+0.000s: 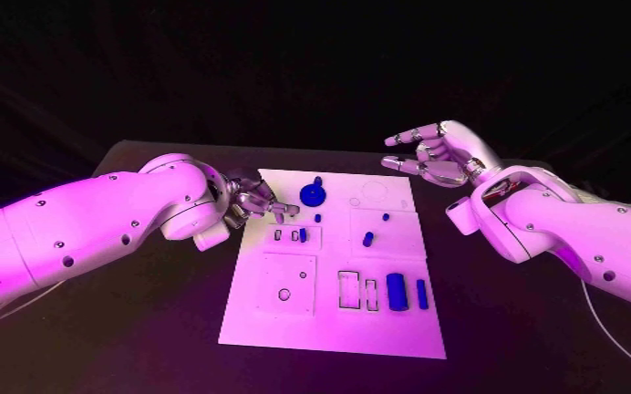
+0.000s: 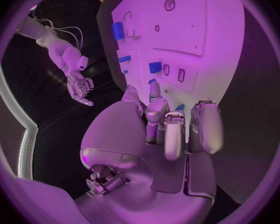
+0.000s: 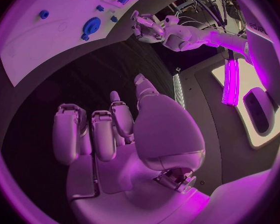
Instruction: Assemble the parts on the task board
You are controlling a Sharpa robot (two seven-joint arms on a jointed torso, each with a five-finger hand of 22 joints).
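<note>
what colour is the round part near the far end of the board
Blue; the round part on the white task board shows best in the head view.

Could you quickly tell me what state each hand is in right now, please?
Left hand: open, holding nothing, at the task board's left edge.
Right hand: open, fingers apart, holding nothing, beyond the board's right edge.

The robot's two smooth, rounded white arm shells (image 1: 118,216) are dotted with small dark screws. Each ends in a silver metal many-fingered left hand (image 1: 253,201) or right hand (image 1: 434,159), built of blocky segmented fingers (image 2: 205,127). A thin pale cable (image 1: 607,330) trails behind the right hand's arm.
</note>
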